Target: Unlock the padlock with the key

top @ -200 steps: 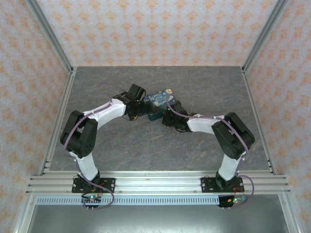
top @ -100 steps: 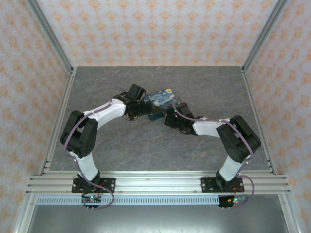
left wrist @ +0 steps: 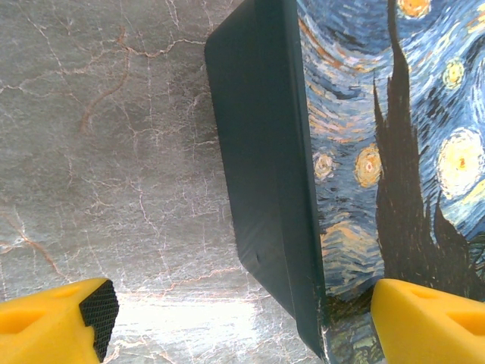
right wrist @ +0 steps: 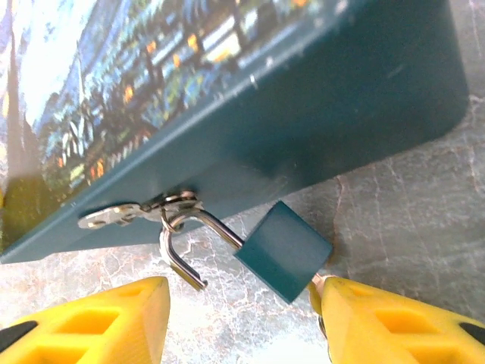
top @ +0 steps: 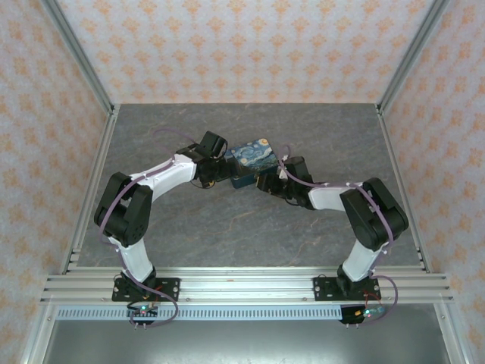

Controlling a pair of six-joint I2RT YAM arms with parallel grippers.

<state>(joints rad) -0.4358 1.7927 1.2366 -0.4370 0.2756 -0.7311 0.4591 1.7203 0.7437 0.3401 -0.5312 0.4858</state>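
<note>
**Right wrist view.** The padlock [right wrist: 283, 252] lies on the surface [right wrist: 424, 227], just ahead of my right fingers [right wrist: 394, 326] and in line with the gap between them. Its teal body sits close under the side wall of the printed box [right wrist: 318, 98]. Its shackle [right wrist: 184, 246] is hooked through the hasp [right wrist: 114, 216] on that wall.

The long axis runs obliquely, from the hasp at upper left to the body's base at lower right. The base points at the finger on the right of the view and nearly touches it. One shackle leg ends free of the body, so I judge the lock already released. A small metal bit [right wrist: 318, 282] shows at the base corner; whether it is the key I cannot tell. My right fingers stand apart, gripping nothing.

**Left wrist view.** My left fingers [left wrist: 53, 322] are spread wide astride the box's short edge, one over the lid and one over bare surface. Whether they touch the box I cannot tell. The right arm is nearer the lock.
</note>
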